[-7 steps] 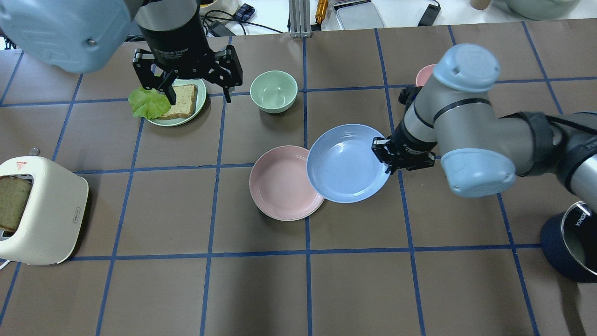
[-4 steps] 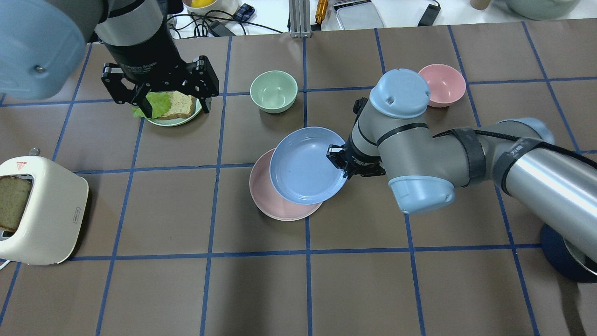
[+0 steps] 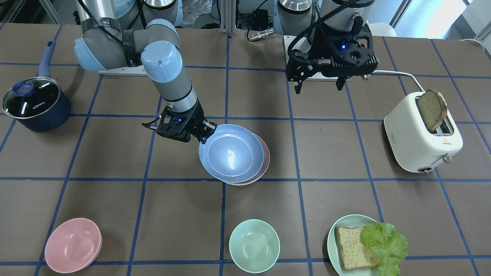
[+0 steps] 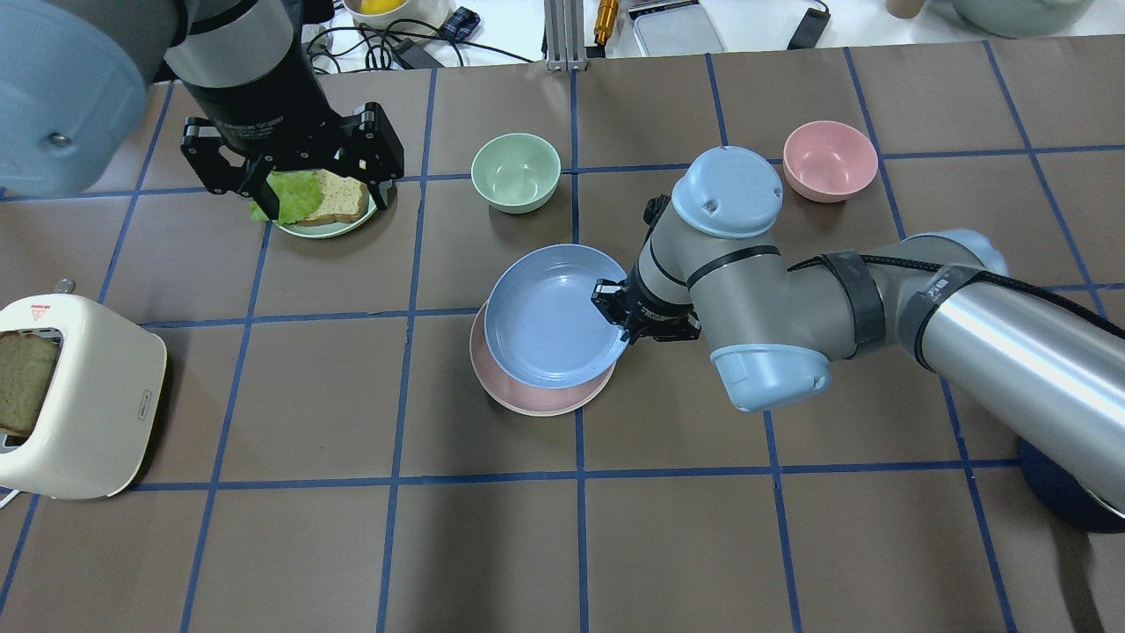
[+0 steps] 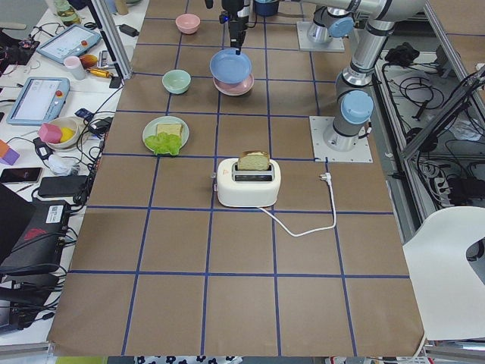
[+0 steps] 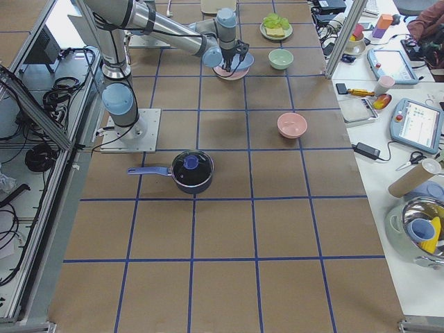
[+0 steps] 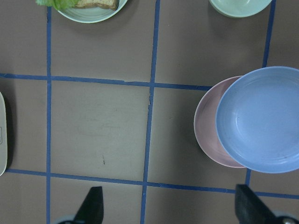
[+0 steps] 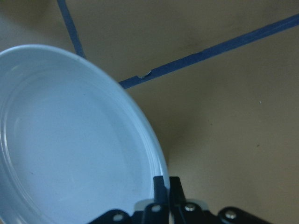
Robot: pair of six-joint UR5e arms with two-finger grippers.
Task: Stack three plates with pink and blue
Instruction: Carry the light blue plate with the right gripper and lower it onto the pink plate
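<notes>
My right gripper (image 4: 626,321) is shut on the right rim of the light blue plate (image 4: 549,316). It holds the plate slightly tilted over the pale pink plate (image 4: 536,400), which lies on the table. The blue plate covers most of the pink one, offset a little toward the far side. I cannot tell whether they touch. The right wrist view shows the fingers (image 8: 161,184) clamped on the blue rim (image 8: 70,140). My left gripper (image 4: 325,200) is open and empty, high above the empty table between the toaster and the pink plate. I can make out no cream-white plate.
A pale green plate (image 4: 325,230) with bread and lettuce sits far left. A mint bowl (image 4: 516,171) and a pink bowl (image 4: 831,160) stand at the far side. A cream toaster (image 4: 79,396) with bread is at the left edge. A dark blue pot (image 3: 34,103) is near right.
My right gripper has carried the blue plate leftward, from beside the pink plate to over it. My left gripper has shifted left above the empty table and stayed open.
</notes>
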